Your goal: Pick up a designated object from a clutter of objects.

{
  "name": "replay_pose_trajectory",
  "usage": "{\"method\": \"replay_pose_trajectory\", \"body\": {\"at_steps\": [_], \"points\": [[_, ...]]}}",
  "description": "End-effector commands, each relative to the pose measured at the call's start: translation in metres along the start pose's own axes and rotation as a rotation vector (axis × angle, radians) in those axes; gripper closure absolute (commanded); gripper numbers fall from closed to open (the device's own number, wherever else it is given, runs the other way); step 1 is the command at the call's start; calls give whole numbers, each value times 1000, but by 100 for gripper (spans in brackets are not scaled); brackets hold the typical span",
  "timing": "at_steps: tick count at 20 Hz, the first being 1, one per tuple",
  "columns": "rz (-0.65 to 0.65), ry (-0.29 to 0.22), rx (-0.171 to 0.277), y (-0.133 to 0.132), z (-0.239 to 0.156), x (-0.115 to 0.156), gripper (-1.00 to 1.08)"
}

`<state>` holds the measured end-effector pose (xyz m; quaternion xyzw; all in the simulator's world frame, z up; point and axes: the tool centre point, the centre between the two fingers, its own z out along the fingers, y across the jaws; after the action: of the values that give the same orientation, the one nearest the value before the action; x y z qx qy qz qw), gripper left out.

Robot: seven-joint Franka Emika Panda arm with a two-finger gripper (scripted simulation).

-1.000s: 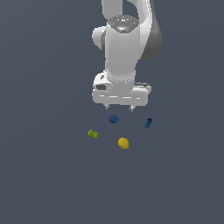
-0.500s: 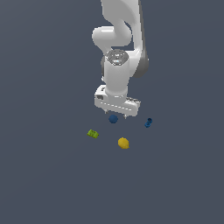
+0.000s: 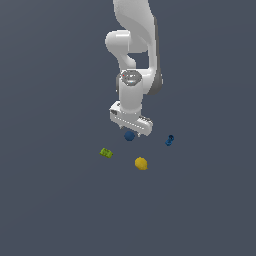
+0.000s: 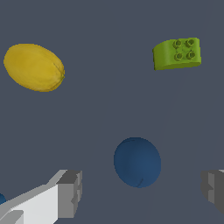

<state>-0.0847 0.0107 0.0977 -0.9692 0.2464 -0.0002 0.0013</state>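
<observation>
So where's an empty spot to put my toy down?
Bare floor lies left of the green studded block and below the yellow ball in the exterior view. It's crowded near the navy ball, under the end effector.

Background: one flat, matte, dark slate-grey surface (image 3: 55, 210) fills both views edge to edge. No seams or texture resolved. Lighting even and diffuse; shading uniform throughout.

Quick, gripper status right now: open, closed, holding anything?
Gripper: open, holding nothing; the navy ball sits beyond and below its spread fingers, not yet clamped.
</observation>
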Motion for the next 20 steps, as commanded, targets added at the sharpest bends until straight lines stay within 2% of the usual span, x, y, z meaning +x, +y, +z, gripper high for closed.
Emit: {"method": "replay_pose_trajectory", "body": {"at_steps": [1, 13, 20], "points": [[26, 1, -1, 5, 8, -6, -92], [51, 0, -3, 9, 20, -13, -92], [53, 0, -3, 10, 46, -14, -92]]}}
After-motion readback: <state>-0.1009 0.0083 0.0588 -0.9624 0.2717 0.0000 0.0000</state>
